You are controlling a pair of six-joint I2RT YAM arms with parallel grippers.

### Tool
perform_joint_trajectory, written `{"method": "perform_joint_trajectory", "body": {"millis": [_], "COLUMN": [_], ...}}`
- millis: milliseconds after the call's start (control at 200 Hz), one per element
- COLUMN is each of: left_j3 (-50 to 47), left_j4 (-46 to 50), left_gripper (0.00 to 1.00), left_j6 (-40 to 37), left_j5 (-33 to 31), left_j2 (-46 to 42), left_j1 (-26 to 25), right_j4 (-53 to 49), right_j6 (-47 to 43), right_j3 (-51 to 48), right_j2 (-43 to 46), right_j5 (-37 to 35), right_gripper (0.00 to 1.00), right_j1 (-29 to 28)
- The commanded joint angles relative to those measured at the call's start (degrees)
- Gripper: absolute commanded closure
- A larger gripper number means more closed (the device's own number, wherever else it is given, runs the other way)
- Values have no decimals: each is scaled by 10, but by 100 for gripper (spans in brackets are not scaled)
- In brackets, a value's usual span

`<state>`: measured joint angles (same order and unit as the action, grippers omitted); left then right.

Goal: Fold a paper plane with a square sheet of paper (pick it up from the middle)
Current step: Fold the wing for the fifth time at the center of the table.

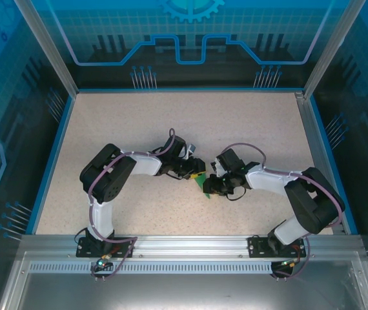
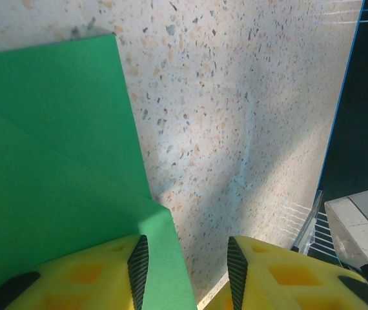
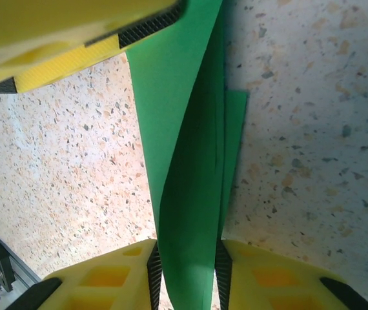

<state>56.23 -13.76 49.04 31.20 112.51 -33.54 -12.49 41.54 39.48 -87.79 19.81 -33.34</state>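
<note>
Green paper (image 1: 201,183) is around the middle of the tabletop (image 1: 139,123), a bit toward the near edge, partly folded. Right jaws are part open around a raised fold of it. Left jaws are spread, one finger (image 2: 100,278) over the paper's edge.

I watch the whole table (image 1: 139,129) from a camera fixed high behind the arm bases, looking steeply down from afar. My two wrist cameras look out past the left gripper (image 2: 187,252) and right gripper (image 3: 186,255), close to the tabletop. All three views share the green paper (image 1: 201,183) at the centre.
</note>
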Motion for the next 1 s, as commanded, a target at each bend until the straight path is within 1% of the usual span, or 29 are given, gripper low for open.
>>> {"method": "perform_joint_trajectory", "body": {"millis": [0,120,205,410,565,700,760,990], "left_j3": [0,0,0,2,2,4,4,5], "left_j4": [51,51,52,53,53,55,56,57], "left_gripper": [58,58,58,58,58,58,58,58], "left_j6": [-22,-22,-21,-22,-21,-23,-23,-23], "left_j5": [-11,-10,-11,-9,-9,-9,-8,-8], "left_j2": [28,28,29,30,30,31,31,35], "left_j1": [-1,-1,0,-1,-1,0,0,0], "right_j4": [-18,-27,-19,7,14,20,21,39], "right_j6": [3,2,3,2,4,6,7,19], "right_j3": [8,14,14,20,19,12,7,-21], "right_j2": [20,30,32,8,-15,-19,-20,-23], "right_j5": [-13,-31,-26,8,14,15,16,17], "right_gripper": [66,64,64,74,84,88,92,93], "right_j1": [-5,-2,-1,-2,-1,0,-1,0]}}
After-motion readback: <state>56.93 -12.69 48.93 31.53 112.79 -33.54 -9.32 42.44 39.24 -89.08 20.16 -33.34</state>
